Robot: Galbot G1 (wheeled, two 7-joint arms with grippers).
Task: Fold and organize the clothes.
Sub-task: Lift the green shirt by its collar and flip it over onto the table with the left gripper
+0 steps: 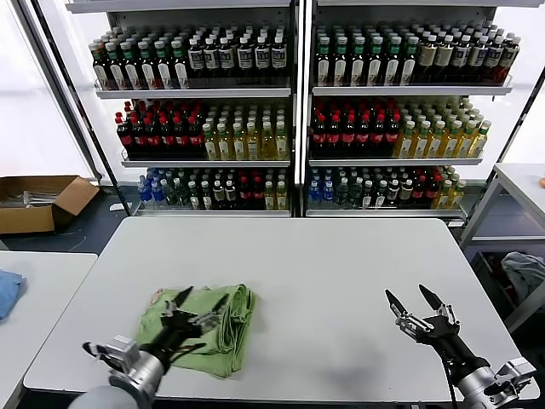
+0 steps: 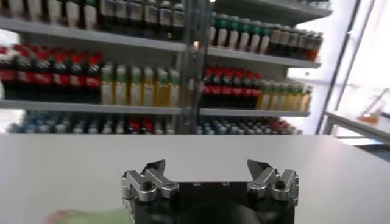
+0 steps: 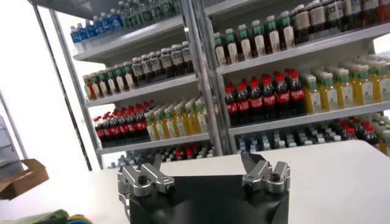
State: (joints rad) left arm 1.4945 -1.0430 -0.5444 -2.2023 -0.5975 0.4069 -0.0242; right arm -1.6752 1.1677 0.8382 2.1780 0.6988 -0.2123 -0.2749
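Note:
The light green shirt (image 1: 223, 322) lies folded into a compact bundle on the white table (image 1: 324, 264), near its front left. A bit of pale print shows at its left edge. My left gripper (image 1: 201, 301) is open and hovers well above the shirt, holding nothing. A corner of green fabric shows low in the left wrist view (image 2: 79, 217). My right gripper (image 1: 408, 298) is open and empty above the table's front right, well apart from the shirt. In the right wrist view the shirt's edge (image 3: 36, 217) shows far off.
Shelves of bottles (image 1: 289, 119) stand behind the table. A second table on the left carries a blue cloth (image 1: 8, 291). A cardboard box (image 1: 38, 202) sits on the floor at the left. Another table (image 1: 519, 183) and pale fabric (image 1: 526, 274) are at the right.

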